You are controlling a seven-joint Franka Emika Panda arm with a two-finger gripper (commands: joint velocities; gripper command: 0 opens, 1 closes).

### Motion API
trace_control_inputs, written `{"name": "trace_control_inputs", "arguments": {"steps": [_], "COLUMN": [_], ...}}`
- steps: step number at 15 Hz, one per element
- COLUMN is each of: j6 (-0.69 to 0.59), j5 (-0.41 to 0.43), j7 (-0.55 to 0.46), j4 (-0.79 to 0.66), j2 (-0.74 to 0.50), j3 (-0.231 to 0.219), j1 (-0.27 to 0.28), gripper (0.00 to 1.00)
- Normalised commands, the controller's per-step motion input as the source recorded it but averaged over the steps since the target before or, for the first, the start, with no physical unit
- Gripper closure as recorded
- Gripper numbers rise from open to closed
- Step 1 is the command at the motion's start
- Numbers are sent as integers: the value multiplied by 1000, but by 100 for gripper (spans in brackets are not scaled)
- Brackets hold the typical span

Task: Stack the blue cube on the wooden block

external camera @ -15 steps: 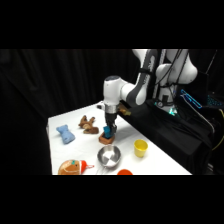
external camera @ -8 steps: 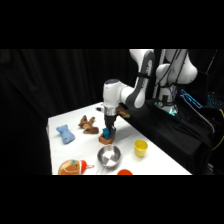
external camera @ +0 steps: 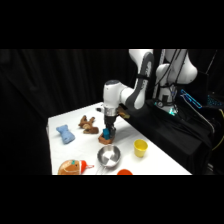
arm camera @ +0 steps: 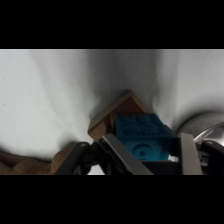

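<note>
As the arm reached down from the upper right over the white desk (external camera: pixel 70 150), we recorded the claw (external camera: pixel 108 133) opening around the blue cube (external camera: pixel 106 133), one finger to each side of it. In the wrist view the claw (arm camera: pixel 149 157) showed the blue cube (arm camera: pixel 141 139) between its two opening fingers (arm camera: pixel 187 155), with the cube's underside directly over the wooden block (arm camera: pixel 120 112); whether cube and block touched we could not tell.

Taking the wooden block (external camera: pixel 105 140) as landmark, we listed the following:

- Blue cube: on top of or just above the block, between the fingers of the opening claw.
- Metal bowl (external camera: pixel 109 156): just in front of the block, toward the desk's near edge; its rim (arm camera: pixel 212 127) showed at the right of the wrist view.
- Yellow cup (external camera: pixel 140 147): to the right of the block, near it, upright.
- Brown plush toy (external camera: pixel 88 124): behind and left of the block, near it.
- Pale blue bone-shaped item (external camera: pixel 65 133): farther left of the block, well apart.
- Orange item (external camera: pixel 72 166): in front and left of the block, at the desk's near edge, kind unclear.
</note>
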Motion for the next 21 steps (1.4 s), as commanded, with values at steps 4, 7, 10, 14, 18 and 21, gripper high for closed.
{"name": "trace_control_inputs", "arguments": {"steps": [4, 7, 10, 14, 18, 21], "j6": [-101, -187, -313, -405, -478, -509], "j5": [74, 46, 30, -8, 41, 59], "j7": [-185, -163, -151, -102, -130, -166], "j4": [-45, -62, -44, 9, 139, 206], "j2": [-185, -268, -330, -370, -302, -223], "j3": [65, 39, 27, 1, 21, 25], "j1": [-77, -57, -41, -8, -20, -21], "gripper": [0, 0, 0, 0, 0, 0]}}
